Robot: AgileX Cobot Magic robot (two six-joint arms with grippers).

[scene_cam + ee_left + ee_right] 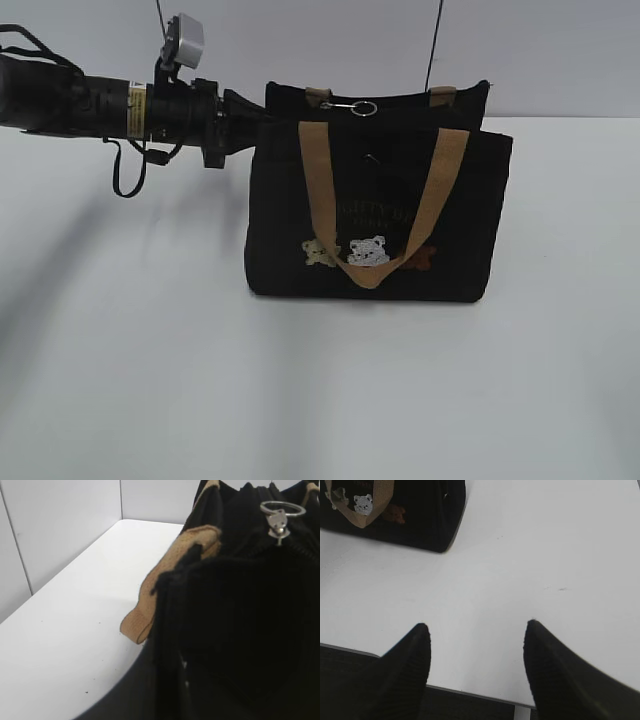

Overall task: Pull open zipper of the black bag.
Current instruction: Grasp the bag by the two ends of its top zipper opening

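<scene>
White tabletop is seen under everything, with a pale wall behind and wall panels visible along the table's far side in the left wrist view

black bag is stood upright a little right of centre in the exterior view, front face toward the camera; tan handle is draped down the front in a V, bear patches are seen near its lowest point, faint lettering above them

zipper is run along the top edge; its silver ring pull is sat near the middle of the top, lying slightly left-to-right. Same ring is seen top right in the left wrist view, on the dark fabric

left gripper is brought in horizontally from the left, tip at the bag's upper left corner; contact with the fabric is likely but the fingertips are hidden by the bag. Left fingers: state cannot be told from the pictures, black on black

right gripper is held low over bare table, well apart from the bag, which is seen only at the top left of its view. Right fingers are spread, nothing between them
</scene>
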